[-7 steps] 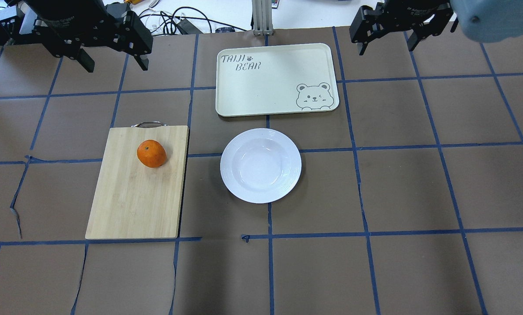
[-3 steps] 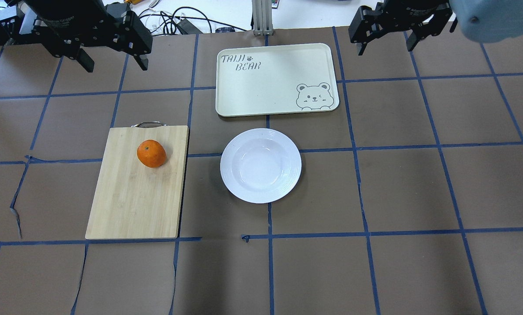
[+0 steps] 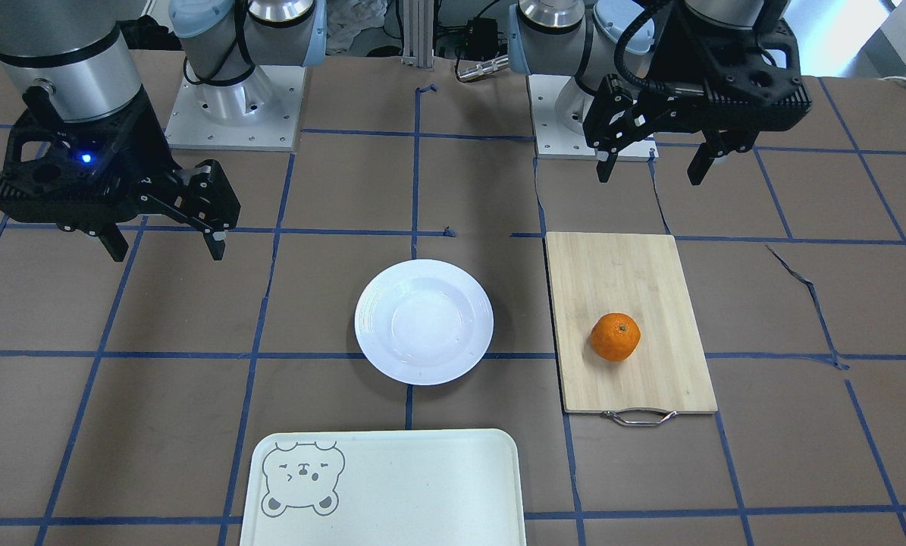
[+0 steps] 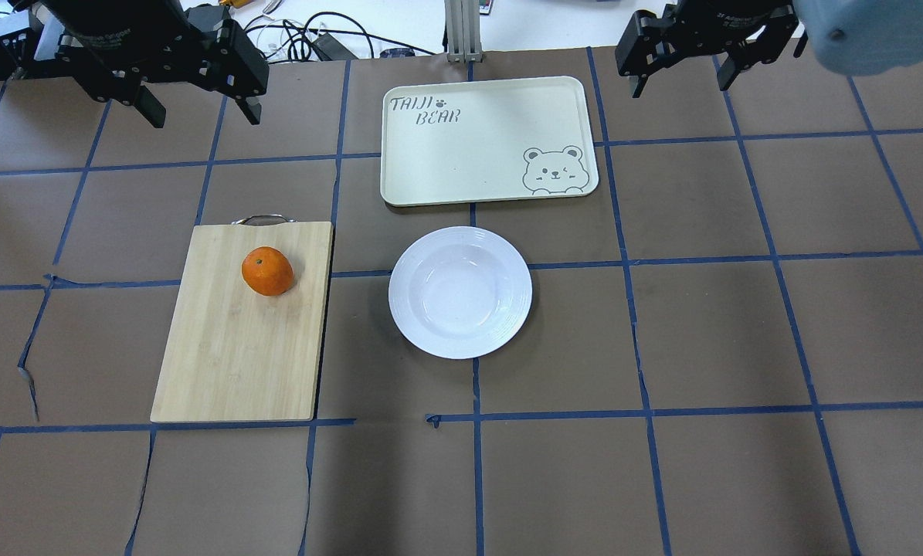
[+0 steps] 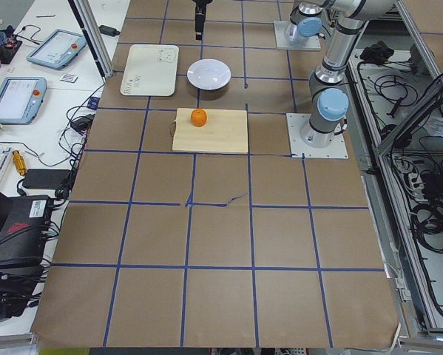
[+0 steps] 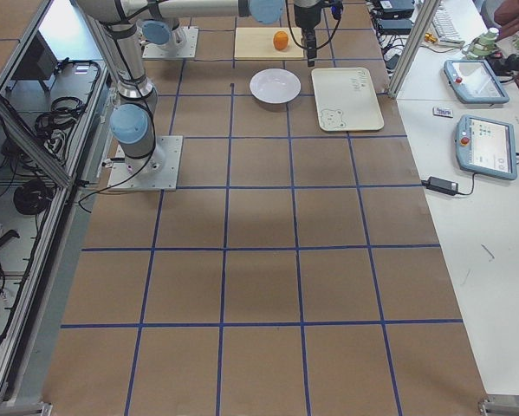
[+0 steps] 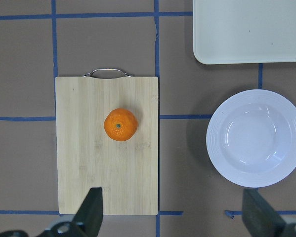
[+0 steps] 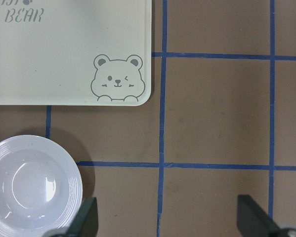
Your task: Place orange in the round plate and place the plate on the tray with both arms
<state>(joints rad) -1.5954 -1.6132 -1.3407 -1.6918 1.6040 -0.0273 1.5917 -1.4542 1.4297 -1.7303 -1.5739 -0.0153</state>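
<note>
The orange [image 4: 267,271] [image 3: 615,337] [image 7: 120,124] rests on a bamboo cutting board [image 4: 237,355] on the table's left half. To its right the white round plate [image 4: 461,293] [image 3: 424,321] [image 8: 29,185] stands empty on the table mid-way across. Just beyond the plate lies the cream tray [image 4: 476,147] [image 3: 407,485] [image 8: 63,54] with its bear face, nothing on it. High over the far-left table, my left gripper [image 4: 205,114] [image 3: 650,173] [image 7: 175,217] hangs open and holds nothing. My right gripper [image 4: 683,83] [image 3: 166,250] [image 8: 170,222] is open too, off to the tray's right and nearer me.
The cutting board [image 3: 634,303] has a metal handle [image 4: 260,220] pointing away from me. Cables [image 4: 307,38] and an aluminium post [image 4: 461,31] sit past the table's far edge. Both arm bases [image 3: 233,106] [image 3: 566,121] stand on my side. The brown mat carries blue tape lines.
</note>
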